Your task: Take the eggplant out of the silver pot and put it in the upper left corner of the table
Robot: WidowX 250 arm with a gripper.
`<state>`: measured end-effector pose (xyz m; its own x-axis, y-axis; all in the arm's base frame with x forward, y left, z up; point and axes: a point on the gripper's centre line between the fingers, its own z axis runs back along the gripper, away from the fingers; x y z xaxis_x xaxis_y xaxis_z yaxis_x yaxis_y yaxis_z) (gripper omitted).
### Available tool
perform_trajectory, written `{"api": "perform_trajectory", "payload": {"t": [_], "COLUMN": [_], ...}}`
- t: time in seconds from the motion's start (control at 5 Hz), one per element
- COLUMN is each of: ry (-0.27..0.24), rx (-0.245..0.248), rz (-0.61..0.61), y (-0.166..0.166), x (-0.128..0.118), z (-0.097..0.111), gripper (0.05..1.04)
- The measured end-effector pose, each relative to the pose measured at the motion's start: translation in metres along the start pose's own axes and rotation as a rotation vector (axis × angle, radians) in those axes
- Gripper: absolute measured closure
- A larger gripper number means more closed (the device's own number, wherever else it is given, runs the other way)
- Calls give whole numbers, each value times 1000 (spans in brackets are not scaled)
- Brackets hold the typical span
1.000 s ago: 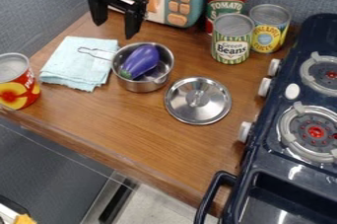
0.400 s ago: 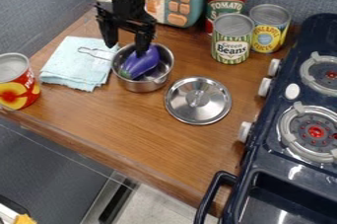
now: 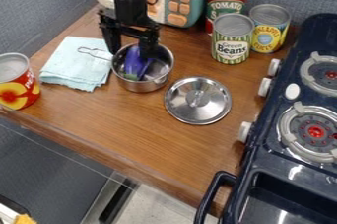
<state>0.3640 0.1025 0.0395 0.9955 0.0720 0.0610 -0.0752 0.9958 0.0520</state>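
Observation:
The black gripper (image 3: 131, 49) hangs over the silver pot (image 3: 143, 85), its fingers apart: one is at the pot's left rim, the other reaches down inside on the right. Between them the purple eggplant (image 3: 133, 63) lies in the pot, its green stem end toward the camera and its far right part hidden behind the right finger. No firm grip on it shows.
A folded light-blue cloth (image 3: 78, 65) lies under the pot's handle, left of the pot. The lid (image 3: 197, 100) is to the pot's lower right. Cans (image 3: 231, 40) and a toy microwave (image 3: 181, 1) stand behind, a peach can (image 3: 17, 82) left, the stove (image 3: 296, 134) right.
The gripper has come down to the pot, one finger now inside it. The eggplant looks turned more upright in the view.

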Motion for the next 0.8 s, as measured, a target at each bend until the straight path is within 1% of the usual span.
{"api": "perform_trajectory", "payload": {"t": [0.2, 0.4, 0.6, 0.8], "ry": [-9, -3, -9, 1], "rx": [0, 10, 20, 35], "rz": [17, -4, -14, -33], "y": [-1, -7, -11, -16], "x": [3, 5, 6, 2], "z": [2, -1, -1, -5], "gripper": [84, 84, 84, 133]}}
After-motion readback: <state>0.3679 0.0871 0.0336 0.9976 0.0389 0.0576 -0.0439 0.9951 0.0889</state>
